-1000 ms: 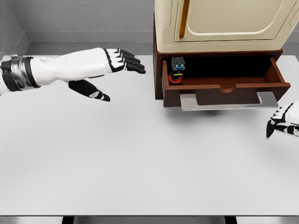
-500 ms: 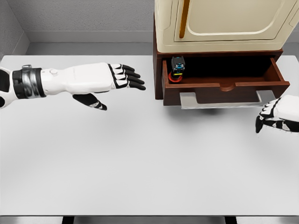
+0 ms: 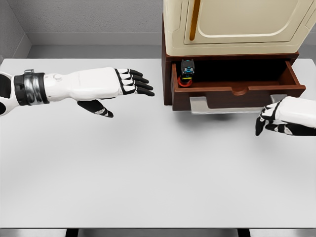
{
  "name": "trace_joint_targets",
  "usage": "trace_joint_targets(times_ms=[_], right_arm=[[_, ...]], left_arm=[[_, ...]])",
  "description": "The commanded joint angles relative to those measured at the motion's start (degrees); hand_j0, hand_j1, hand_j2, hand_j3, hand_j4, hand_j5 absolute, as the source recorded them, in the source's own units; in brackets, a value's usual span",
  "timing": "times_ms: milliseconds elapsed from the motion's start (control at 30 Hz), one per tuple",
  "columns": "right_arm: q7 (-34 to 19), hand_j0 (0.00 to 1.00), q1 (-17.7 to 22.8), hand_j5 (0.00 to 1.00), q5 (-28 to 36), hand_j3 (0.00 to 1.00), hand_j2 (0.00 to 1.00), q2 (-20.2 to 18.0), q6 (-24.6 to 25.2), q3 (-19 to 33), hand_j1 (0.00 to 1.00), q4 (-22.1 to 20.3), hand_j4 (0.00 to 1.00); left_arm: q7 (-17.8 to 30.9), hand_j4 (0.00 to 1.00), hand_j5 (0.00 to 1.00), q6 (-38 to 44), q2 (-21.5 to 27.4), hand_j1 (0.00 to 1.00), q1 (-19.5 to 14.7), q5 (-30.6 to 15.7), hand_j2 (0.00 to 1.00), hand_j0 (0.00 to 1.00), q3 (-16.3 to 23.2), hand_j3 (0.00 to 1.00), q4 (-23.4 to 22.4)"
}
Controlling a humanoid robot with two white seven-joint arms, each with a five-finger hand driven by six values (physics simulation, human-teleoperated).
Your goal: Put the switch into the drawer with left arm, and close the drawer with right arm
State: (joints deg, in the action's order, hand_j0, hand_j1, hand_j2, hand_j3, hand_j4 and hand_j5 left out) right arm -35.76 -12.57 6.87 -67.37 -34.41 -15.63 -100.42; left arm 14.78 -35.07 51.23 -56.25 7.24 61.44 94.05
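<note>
The switch (image 3: 187, 72), a small black block with blue, yellow and red parts, lies in the left end of the open brown drawer (image 3: 237, 91). A grey handle plate (image 3: 217, 105) runs along the drawer's front. My left hand (image 3: 129, 86) hovers over the table left of the cabinet, fingers spread and empty. My right hand (image 3: 269, 120) hangs just in front of the drawer's right front corner, fingers curled down with nothing in them, partly covering the handle's right end.
A cream cabinet (image 3: 232, 24) with a door and an orange handle sits above the drawer at the table's back. The white table (image 3: 148, 168) stretches in front. A grey wall runs behind.
My right hand has moved left and up from the right edge toward the drawer's front. The left hand has drawn back slightly and lowered. The switch and the drawer have stayed put.
</note>
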Motion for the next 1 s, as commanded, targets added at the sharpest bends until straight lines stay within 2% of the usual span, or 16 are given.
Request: trace_joint_targets(times_ms=[0, 200, 400, 433, 467, 500, 533, 567, 600, 633, 733, 767, 800, 833, 900, 967], right_arm=[[0.8, 0.46, -0.2, 0.46, -1.2, 0.46, 0.46, 0.5, -0.6, -2.1, 0.46, 0.1, 0.46], [0.8, 0.47, -3.9, 0.47, -1.2, 0.47, 0.47, 1.8, -0.6, -5.1, 0.47, 0.7, 0.47], [0.8, 0.47, -4.0, 0.47, -1.5, 0.47, 0.47, 1.7, -0.6, -5.6, 0.47, 1.1, 0.47], [0.8, 0.49, -3.9, 0.49, -1.5, 0.49, 0.49, 1.5, -0.6, -5.6, 0.49, 1.1, 0.49], [0.8, 0.49, -3.5, 0.49, -1.5, 0.49, 0.49, 1.4, -0.6, -5.6, 0.49, 1.1, 0.49], [0.8, 0.49, -3.1, 0.49, -1.6, 0.49, 0.49, 1.4, -0.6, -5.6, 0.49, 1.0, 0.49], [0.8, 0.51, -2.8, 0.51, -1.7, 0.51, 0.51, 1.2, -0.6, -5.5, 0.51, 1.0, 0.51], [0.8, 0.55, -2.6, 0.55, -1.8, 0.55, 0.55, 0.9, -0.6, -5.1, 0.55, 0.8, 0.55], [0.8, 0.63, -2.4, 0.63, -1.9, 0.63, 0.63, -1.0, -0.6, -4.8, 0.63, 0.6, 0.63], [0.8, 0.67, -2.2, 0.67, -1.9, 0.67, 0.67, -1.6, -0.6, -4.8, 0.67, 0.5, 0.67], [0.8, 0.67, -0.2, 0.67, -2.0, 0.67, 0.67, -2.6, -0.6, -2.2, 0.67, -0.1, 0.67], [0.8, 0.67, 1.6, 0.67, -1.9, 0.67, 0.67, -3.8, -0.6, -0.4, 0.67, -0.1, 0.67], [0.8, 0.64, 3.5, 0.64, -1.9, 0.64, 0.64, -4.0, -0.6, 2.2, 0.64, -0.1, 0.64], [0.8, 0.61, 5.4, 0.61, -2.0, 0.61, 0.61, -4.5, -0.6, 4.3, 0.61, -0.1, 0.61], [0.8, 0.51, 7.0, 0.51, -1.9, 0.51, 0.51, -4.6, -0.6, 5.8, 0.51, -0.1, 0.51], [0.8, 0.46, 7.8, 0.46, -1.9, 0.46, 0.46, -5.7, -0.6, 6.6, 0.46, -0.1, 0.46]], left_arm=[[0.0, 1.00, 1.00, 0.1, 0.0, 1.00, 0.0, -0.4, 1.00, 1.00, 0.0, 1.00, 0.0], [-0.1, 1.00, 1.00, 0.1, -0.1, 1.00, 0.1, -0.6, 1.00, 1.00, 0.0, 1.00, 0.1], [-0.5, 1.00, 1.00, 0.1, 0.6, 1.00, -0.1, -2.4, 1.00, 1.00, 1.0, 1.00, 0.1], [-0.4, 1.00, 1.00, 0.1, 1.2, 1.00, -0.3, -8.7, 1.00, 1.00, 3.5, 1.00, -0.4], [0.3, 1.00, 1.00, 0.1, 1.4, 1.00, -1.9, -12.6, 1.00, 1.00, 5.3, 1.00, -1.4], [2.3, 1.00, 1.00, 0.1, 1.4, 1.00, -4.8, -12.9, 1.00, 1.00, 6.6, 1.00, -1.4], [6.5, 1.00, 1.00, 0.1, 1.4, 1.00, -7.6, -15.1, 1.00, 1.00, 9.3, 1.00, -0.5], [9.8, 1.00, 1.00, 0.1, 1.3, 1.00, -9.1, -19.8, 1.00, 1.00, 10.9, 1.00, 0.5], [13.8, 1.00, 1.00, 0.2, 1.1, 1.00, -9.6, -32.0, 1.00, 1.00, 12.0, 1.00, 2.7], [14.8, 1.00, 1.00, 12.6, 1.0, 1.00, -10.0, -44.3, 1.00, 1.00, 12.3, 1.00, 3.6], [16.4, 1.00, 1.00, 31.3, -1.8, 1.00, -12.8, -47.1, 1.00, 1.00, 12.3, 1.00, 7.0], [16.3, 1.00, 1.00, 39.9, -4.2, 1.00, -14.7, -49.7, 1.00, 1.00, 12.2, 1.00, 7.0], [16.4, 1.00, 1.00, 46.0, -4.7, 1.00, -17.3, -54.8, 1.00, 1.00, 12.1, 1.00, 7.0], [16.5, 1.00, 1.00, 47.8, -5.0, 1.00, -18.6, -57.1, 1.00, 1.00, 12.2, 1.00, 7.0], [15.7, 1.00, 1.00, 54.6, -7.1, 1.00, -19.6, -57.8, 1.00, 1.00, 11.9, 1.00, 7.0], [12.1, 1.00, 1.00, 59.0, -9.0, 1.00, -20.7, -59.4, 1.00, 1.00, 11.5, 1.00, 7.0]])
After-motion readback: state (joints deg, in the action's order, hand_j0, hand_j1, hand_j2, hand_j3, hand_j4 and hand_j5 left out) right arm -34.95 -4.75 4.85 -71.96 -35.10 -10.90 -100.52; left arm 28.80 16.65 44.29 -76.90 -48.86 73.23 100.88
